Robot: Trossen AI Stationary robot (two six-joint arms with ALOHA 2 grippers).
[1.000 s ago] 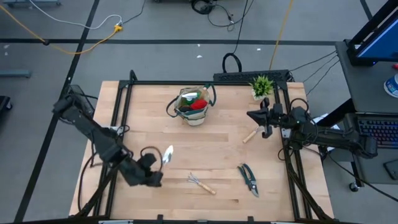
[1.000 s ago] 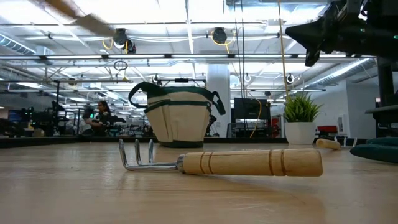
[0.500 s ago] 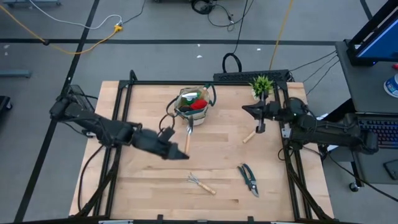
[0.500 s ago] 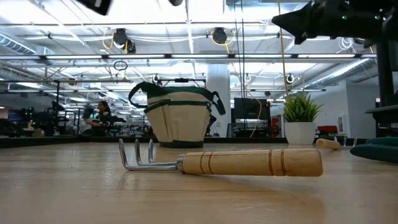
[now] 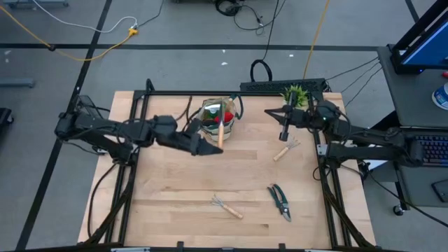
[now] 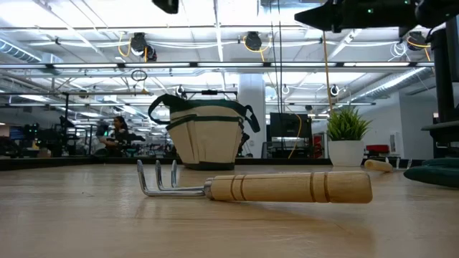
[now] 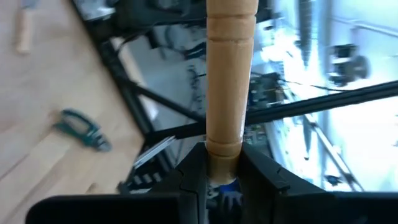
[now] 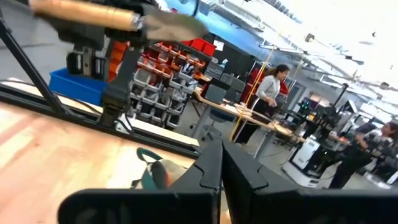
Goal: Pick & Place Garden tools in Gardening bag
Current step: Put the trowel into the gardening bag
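Note:
My left gripper (image 5: pixel 207 148) is shut on a wooden-handled trowel (image 5: pixel 219 131), held in the air just near of the beige gardening bag (image 5: pixel 217 119). The bag stands at the table's far middle with red and green things inside. My right gripper (image 5: pixel 283 133) is shut and empty, raised above a second rake (image 5: pixel 285 149) that lies flat on the table. A rake (image 5: pixel 227 206) and pruning shears (image 5: pixel 280 201) lie flat near the front. The rake also shows in the low view (image 6: pixel 258 188). My left gripper pinches the trowel's wooden handle (image 7: pixel 224 146) between its two fingers (image 7: pixel 193 177), near the handle's free end. The handle runs on away from the fingers, along them. The trowel is lifted clear of the table, its blade end toward the bag.
A small potted plant (image 5: pixel 295 95) stands at the far right corner, just behind my right gripper. A black frame (image 5: pixel 140 119) borders the tabletop. Bare wood lies between the bag and the tools at the front.
My left gripper has risen and swung from the table's near left toward the far edge, carrying the trowel up off the table to the bag. My right gripper has risen and drifted toward the far edge.

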